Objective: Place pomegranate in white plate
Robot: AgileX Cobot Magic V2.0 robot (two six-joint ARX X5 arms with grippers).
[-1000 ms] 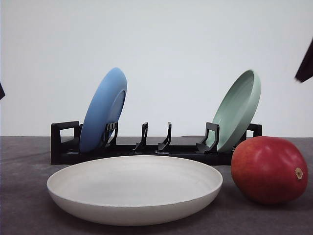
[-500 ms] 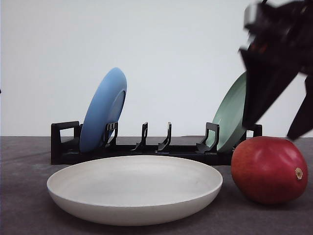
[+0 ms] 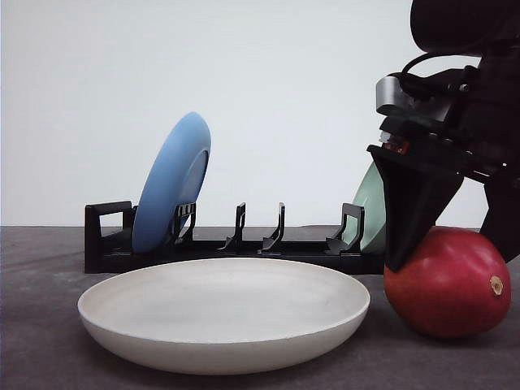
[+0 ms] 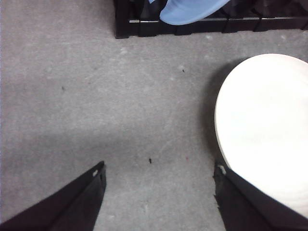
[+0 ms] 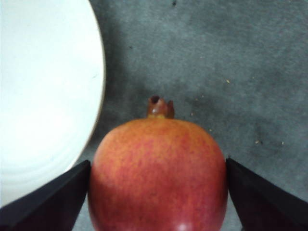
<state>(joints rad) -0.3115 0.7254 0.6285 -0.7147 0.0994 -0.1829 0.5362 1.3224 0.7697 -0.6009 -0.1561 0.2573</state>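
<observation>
The red pomegranate point(image 3: 451, 284) rests on the grey table just right of the white plate point(image 3: 219, 357), its tan nub facing right. My right gripper point(image 3: 452, 260) has come down over it and stands open, one finger on each side of the fruit. In the right wrist view the pomegranate point(image 5: 156, 173) sits between the fingers point(image 5: 48, 202), with the white plate point(image 5: 43, 96) beside it. My left gripper point(image 4: 159, 173) is open above bare table, holding nothing, with the white plate point(image 4: 264, 120) next to one finger.
A black dish rack point(image 3: 110, 244) stands behind the white plate. A blue plate point(image 3: 172, 183) leans in its left end. A pale green plate point(image 3: 370, 211) leans in its right end, mostly hidden behind my right arm. The rack point(image 4: 144, 26) and blue plate point(image 4: 187, 12) also appear in the left wrist view.
My right gripper came in from the upper right and dropped until its fingers straddle the pomegranate. The fruit and the plates have stayed in place.
</observation>
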